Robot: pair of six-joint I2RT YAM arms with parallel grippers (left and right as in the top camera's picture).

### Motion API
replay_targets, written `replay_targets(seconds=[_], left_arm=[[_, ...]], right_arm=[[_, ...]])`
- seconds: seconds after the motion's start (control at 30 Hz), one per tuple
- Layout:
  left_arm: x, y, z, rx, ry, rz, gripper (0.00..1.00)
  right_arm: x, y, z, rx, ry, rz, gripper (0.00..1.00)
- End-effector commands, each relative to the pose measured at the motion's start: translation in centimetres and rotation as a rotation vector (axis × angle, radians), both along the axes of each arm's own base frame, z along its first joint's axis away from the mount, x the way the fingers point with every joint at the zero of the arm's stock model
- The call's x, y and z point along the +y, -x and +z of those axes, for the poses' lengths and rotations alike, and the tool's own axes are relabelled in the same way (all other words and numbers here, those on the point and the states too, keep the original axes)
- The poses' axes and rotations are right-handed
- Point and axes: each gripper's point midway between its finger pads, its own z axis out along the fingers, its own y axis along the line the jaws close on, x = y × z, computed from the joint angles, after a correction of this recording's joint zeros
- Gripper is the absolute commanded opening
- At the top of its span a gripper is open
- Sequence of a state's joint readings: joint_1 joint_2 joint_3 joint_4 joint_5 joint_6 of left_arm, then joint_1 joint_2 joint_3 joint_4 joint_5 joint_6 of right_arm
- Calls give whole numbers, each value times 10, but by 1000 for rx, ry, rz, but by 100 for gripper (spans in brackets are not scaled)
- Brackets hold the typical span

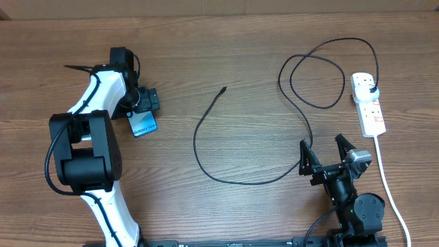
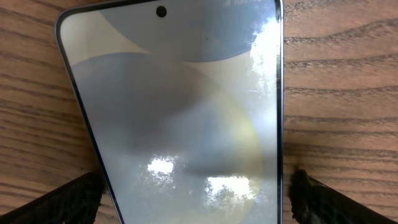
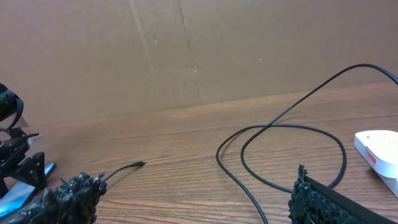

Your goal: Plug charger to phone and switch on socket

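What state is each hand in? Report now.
Left hand: open, fingers on either side of the phone.
Right hand: open, empty.

Broad bare stretch of brown wood-grain surface (image 1: 178, 55) lay open between the slim blue-screened smartphone (image 1: 143, 125) and the connector tip (image 1: 223, 89) of the long thin black cable (image 1: 240, 182); nothing stood in that lane. Left hand (image 1: 143, 103) sat spread over the smartphone, fingers close at both long edges, little side room. Cable curved low across the centre, then looped near the white oblong power strip (image 1: 368, 103), crowding approach from its left. Right hand (image 1: 322, 156) sat spread, cable running just beside its left finger. Strip's thick white cord (image 1: 385, 175) fenced the right flank. Brown cardboard wall (image 3: 186, 50) closed the far edge.
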State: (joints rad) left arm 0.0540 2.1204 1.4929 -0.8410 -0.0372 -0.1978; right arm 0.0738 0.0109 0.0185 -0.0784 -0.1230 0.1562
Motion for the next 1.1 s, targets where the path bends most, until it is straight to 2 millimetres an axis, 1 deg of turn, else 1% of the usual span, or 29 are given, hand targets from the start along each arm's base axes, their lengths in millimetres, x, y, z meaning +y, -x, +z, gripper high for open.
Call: replay_targets(seconds=[0.0, 0.47, 0.7, 0.83, 0.97, 1.07], left_arm=[[-2, 28, -38, 126, -5, -44, 100], [-2, 27, -38, 120, -10, -62, 100], [-2, 32, -38, 142, -9, -99, 100], [-6, 35, -38, 153, 14, -30, 100], [-7, 39, -38, 163, 23, 104, 100], [-8, 39, -38, 160, 24, 159, 100]], right_arm=[[0, 0, -2, -4, 4, -4, 100], [0, 0, -2, -3, 4, -4, 100], [0, 0, -2, -4, 4, -4, 100], [0, 0, -2, -3, 4, -4, 100], [0, 0, -2, -3, 5, -4, 100], [0, 0, -2, -3, 4, -4, 100]])
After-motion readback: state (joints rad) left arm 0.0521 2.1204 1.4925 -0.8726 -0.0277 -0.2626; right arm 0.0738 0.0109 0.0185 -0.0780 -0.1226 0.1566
